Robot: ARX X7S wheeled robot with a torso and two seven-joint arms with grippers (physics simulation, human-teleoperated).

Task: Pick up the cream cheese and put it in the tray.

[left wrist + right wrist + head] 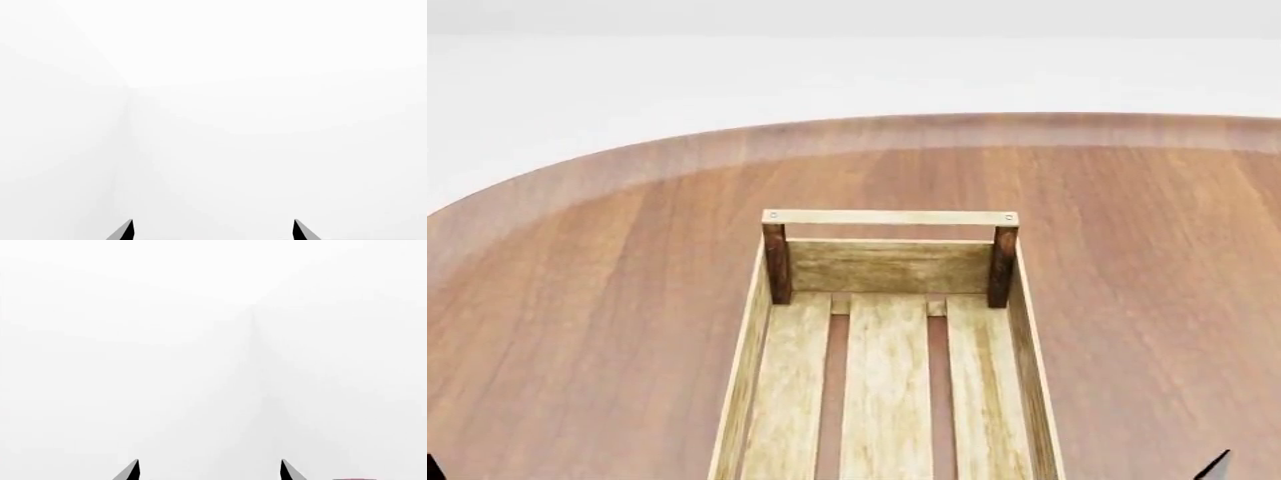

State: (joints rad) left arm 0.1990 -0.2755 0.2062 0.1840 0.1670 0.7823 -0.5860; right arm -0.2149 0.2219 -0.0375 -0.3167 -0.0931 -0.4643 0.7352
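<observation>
The tray (771,380), a light-wood slatted crate with three floor planks and dark brown corner posts under a handle bar, lies on the round wooden table (587,300) in the head view; nothing lies in the part of it that shows. The cream cheese is out of view in every frame. My left gripper (213,230) is open and empty, its fingertips (125,231) wide apart against blank white. My right gripper (210,471) is also open and empty, facing white wall. In the head view only dark tips show at the bottom corners, the right one (1217,466).
The table's curved far edge (868,125) meets white floor and wall beyond. A thin reddish sliver (353,479) shows at the edge of the right wrist view.
</observation>
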